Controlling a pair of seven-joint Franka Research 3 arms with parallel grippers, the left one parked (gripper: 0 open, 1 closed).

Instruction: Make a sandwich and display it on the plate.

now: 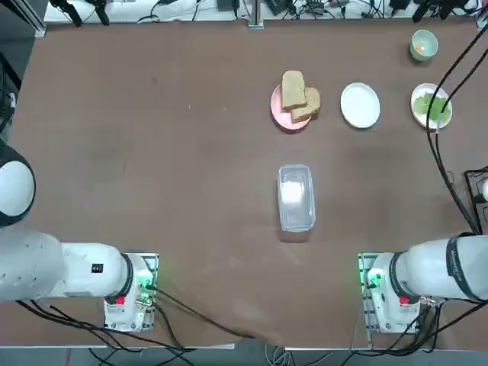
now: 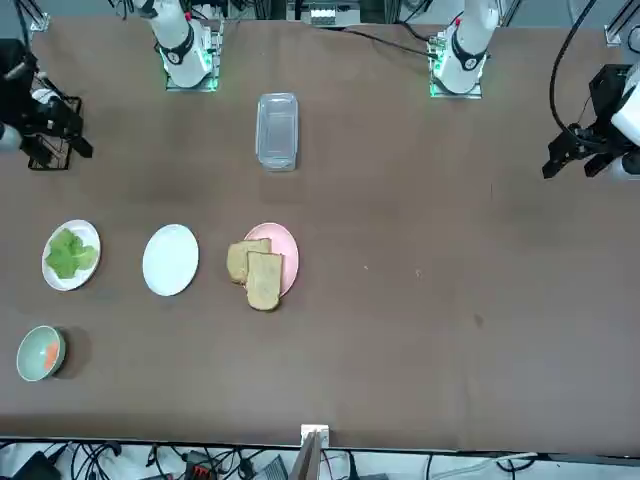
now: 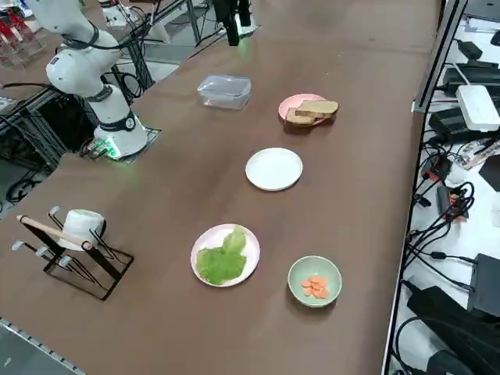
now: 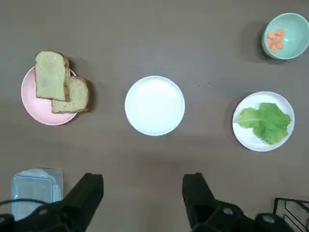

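The small round plain white plate (image 1: 360, 105) lay bare on the brown tabletop (image 1: 168, 168), with nothing on it. No sandwich was assembled: two square tan-brown bread slices (image 1: 299, 96) with darker crust lay overlapping on a round pink plate (image 1: 277, 109) just beside the white plate, toward the middle of the tabletop. On the white plate's other side sat a second pale plate (image 1: 420, 109) carrying a green lettuce leaf (image 1: 431, 104), and near that, toward the far edge, a small mint-green bowl (image 1: 424, 43) holding orange bits (image 4: 276, 39). A clear plastic lidded box (image 1: 296, 197) stood nearer the arms' bases, well apart from the plates.

The right gripper (image 4: 143, 192) hung above the tabletop, looking down on the row of plates; its black fingers (image 4: 88, 193) stood wide apart and held nothing.

At the tabletop's right edge stood a black wire rack (image 3: 74, 262) with a white cup (image 3: 81, 225) on it. Cables (image 3: 441, 219) and boxes crowded the floor beyond the far edge.
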